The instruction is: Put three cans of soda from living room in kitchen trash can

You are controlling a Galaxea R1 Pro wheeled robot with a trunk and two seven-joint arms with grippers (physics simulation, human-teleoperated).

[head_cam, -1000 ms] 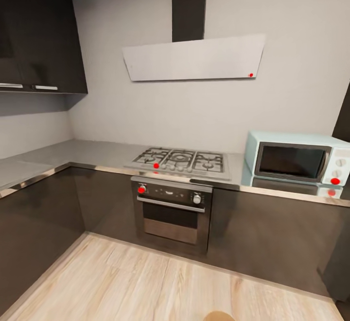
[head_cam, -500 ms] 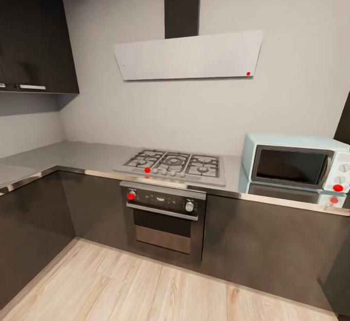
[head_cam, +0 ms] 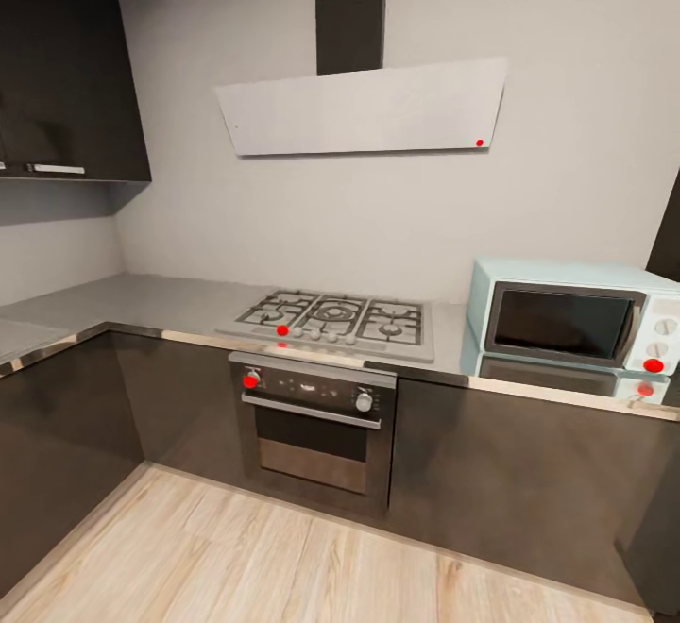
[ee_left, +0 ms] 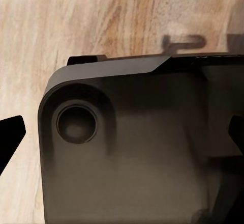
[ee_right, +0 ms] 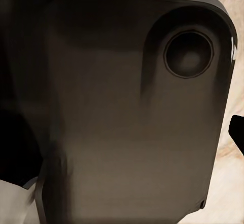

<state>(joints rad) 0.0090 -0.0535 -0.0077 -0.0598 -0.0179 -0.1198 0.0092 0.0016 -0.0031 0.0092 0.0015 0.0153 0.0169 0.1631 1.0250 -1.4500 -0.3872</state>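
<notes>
Kitchen (head_cam: 340, 321): seen from the head view, dark grey cabinets under a grey counter (head_cam: 151, 297) along two walls
Hob (head_cam: 331, 313): set in the counter, oven (head_cam: 314, 420) directly below, slanted white hood (head_cam: 364, 110) above
Microwave (head_cam: 571, 316): pale, on the counter right of the hob
Floor (head_cam: 236, 566): light wood in front of the cabinets
Left wrist view: dark robot base (ee_left: 137, 147) over wood floor, black finger tips (ee_left: 10, 137) at the edges; spread impossible to judge
Right wrist view: same dark base (ee_right: 127, 107) close up, one black tip (ee_right: 238, 132) at the edge; pincer state impossible to tell
</notes>
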